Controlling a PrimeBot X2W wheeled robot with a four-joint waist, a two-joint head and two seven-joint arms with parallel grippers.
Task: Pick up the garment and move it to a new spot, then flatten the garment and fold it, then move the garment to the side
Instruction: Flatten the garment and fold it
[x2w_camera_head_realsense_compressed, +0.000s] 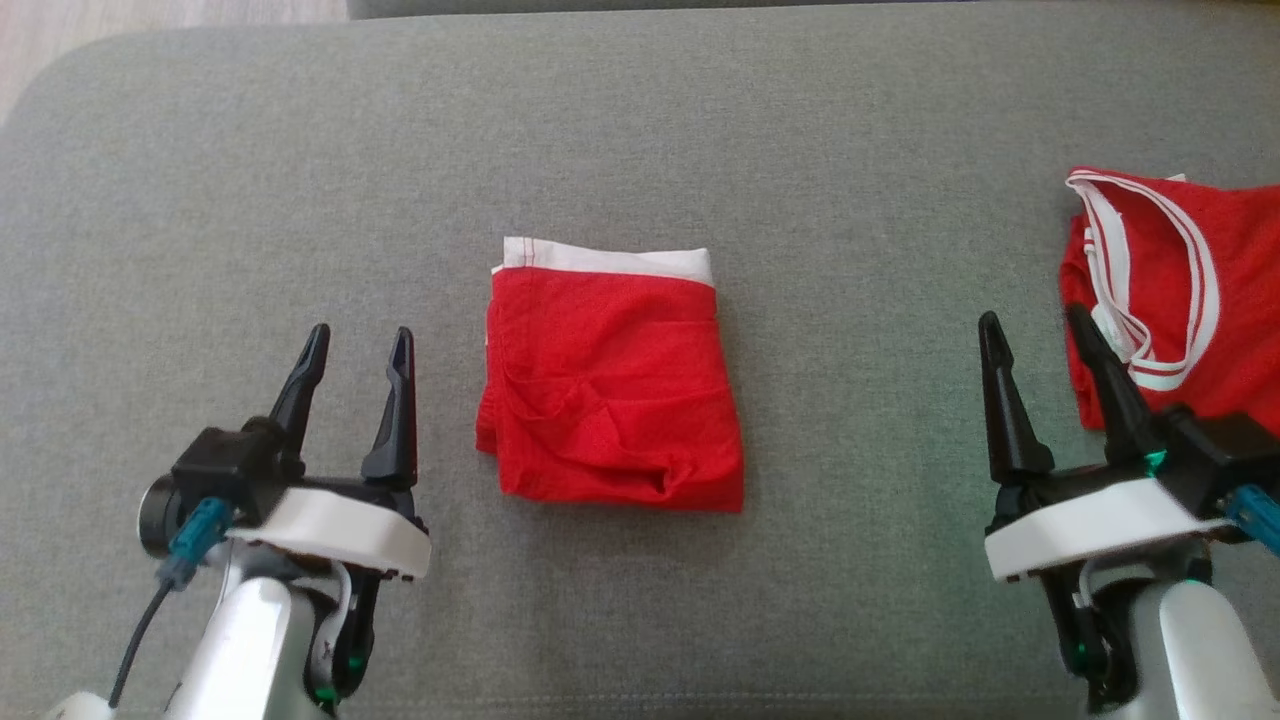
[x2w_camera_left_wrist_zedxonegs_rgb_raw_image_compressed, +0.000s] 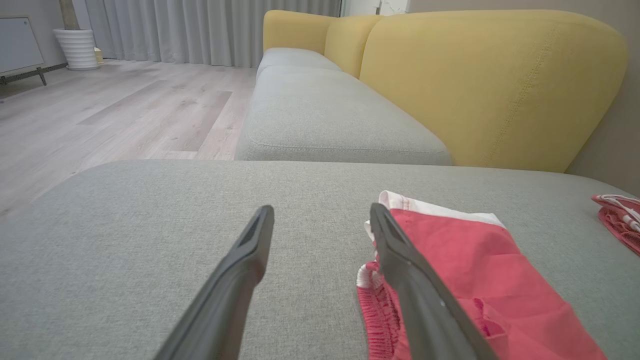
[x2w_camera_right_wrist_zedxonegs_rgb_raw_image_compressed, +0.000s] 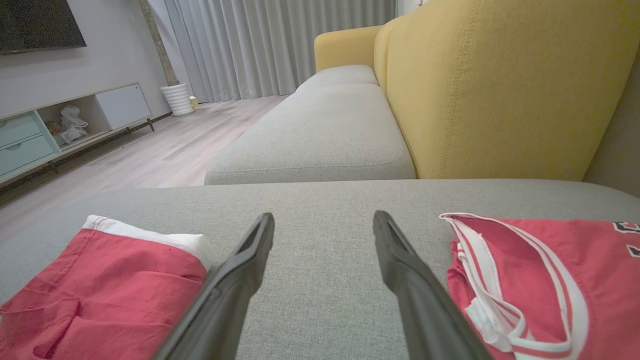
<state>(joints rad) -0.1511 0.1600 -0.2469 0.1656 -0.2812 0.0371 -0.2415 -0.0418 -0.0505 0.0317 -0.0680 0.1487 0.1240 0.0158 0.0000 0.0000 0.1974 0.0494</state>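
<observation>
Grey cushion (x2w_camera_head_realsense_compressed: 700, 120) holds the folded red shorts (x2w_camera_head_realsense_compressed: 612, 385) at its centre, long axis running away from the robot, white waistband (x2w_camera_head_realsense_compressed: 610, 258) at the far end; left gripper (x2w_camera_head_realsense_compressed: 361, 333) and right gripper (x2w_camera_head_realsense_compressed: 1032, 315) flank them, both wide, empty

A red garment (x2w_camera_head_realsense_compressed: 612, 385) with a white waistband is seen folded flat at the frame's centre, waistband uppermost. A red jersey (x2w_camera_head_realsense_compressed: 1240, 330) with white striped trim is laid at the right edge.
</observation>
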